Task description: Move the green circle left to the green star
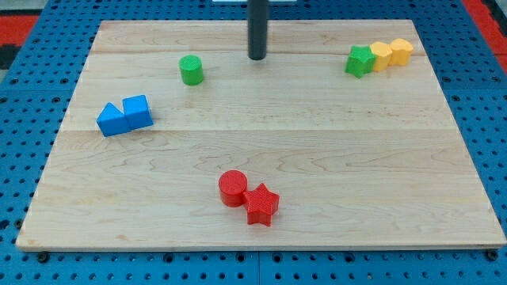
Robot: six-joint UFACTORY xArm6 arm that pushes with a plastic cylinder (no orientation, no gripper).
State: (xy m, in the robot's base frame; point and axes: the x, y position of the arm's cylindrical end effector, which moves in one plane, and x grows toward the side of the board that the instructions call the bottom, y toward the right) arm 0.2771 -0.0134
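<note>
The green circle (pixel 191 70) stands on the wooden board (pixel 317 158) at the view's upper left. The green star (pixel 360 61) sits at the view's upper right, touching a yellow block. My tip (pixel 257 58) is on the board near the top middle, between the two green blocks. It is to the right of the green circle and apart from it, and well left of the green star.
Two yellow blocks (pixel 391 54) sit in a row right of the green star. Two blue blocks (pixel 125 115) touch at the view's left. A red circle (pixel 233 188) and a red star (pixel 261 204) touch at the bottom middle.
</note>
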